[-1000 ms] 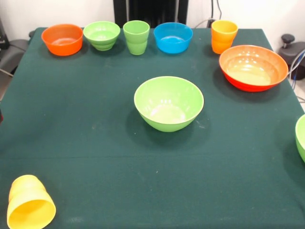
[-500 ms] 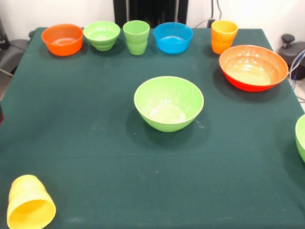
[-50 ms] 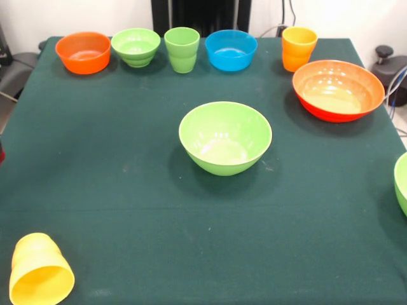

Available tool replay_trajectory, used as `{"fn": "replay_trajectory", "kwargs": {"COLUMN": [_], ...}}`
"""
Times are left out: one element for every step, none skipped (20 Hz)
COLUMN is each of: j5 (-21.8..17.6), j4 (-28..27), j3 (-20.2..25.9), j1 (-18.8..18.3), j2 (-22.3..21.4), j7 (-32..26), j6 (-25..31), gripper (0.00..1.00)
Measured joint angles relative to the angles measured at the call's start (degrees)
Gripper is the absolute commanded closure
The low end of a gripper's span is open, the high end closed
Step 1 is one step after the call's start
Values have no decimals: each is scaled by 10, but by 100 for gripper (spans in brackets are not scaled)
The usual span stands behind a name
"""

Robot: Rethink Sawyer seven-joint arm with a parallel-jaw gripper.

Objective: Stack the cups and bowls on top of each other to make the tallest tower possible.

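A big light green bowl (image 3: 225,138) is sitting right side up in the middle of the dark green table (image 3: 127,190). Nothing is stacked on anything.

Along the far edge, five things are standing in a row, each a little apart from the next. Going from left to right, they are a small orange bowl (image 3: 83,52), a small light green bowl (image 3: 135,46), a light green cup (image 3: 182,49), a small blue bowl (image 3: 231,49) and an orange-yellow cup (image 3: 299,47). Just in front of that last cup, a big orange-red bowl (image 3: 338,89) is sitting on the right side.

Another light green bowl (image 3: 401,183) is peeking in at the right edge.

A yellow cup (image 3: 40,277) is lying on its side in the near left corner, with its mouth facing the camera.

Only a sliver of the robot's gripper is showing at the left edge, so nobody can tell if it is holding something.
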Motion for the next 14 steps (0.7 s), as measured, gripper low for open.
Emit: {"fn": "replay_trajectory", "kwargs": {"j5": [-1,-1,-2,-2,-2,-2,-2,-3,-3,-3,-3,-3,-3,-3], "j4": [4,8,12,15,18,21,24,27,30,33,36,40,43,44], "j3": [4,9,13,17,21,24,27,30,33,36,39,42,45,46], "j1": [0,0,0,0,0,0,0,0,0,0,0,0,0,0], "j2": [-2,-5,-7,-9,-10,-12,-14,-16,-17,-19,-21,-22,-24,-25], "j7": [0,0,0,0,0,0,0,0,0,0,0,0,0,0], "j6": [-3,-6,-8,-10,-12,-15,-17,-19,-21,-23,-25,-27,-30,-31], "gripper": [100,100,100,100,100,100,100,100,100,100,100,100,100,100]}}
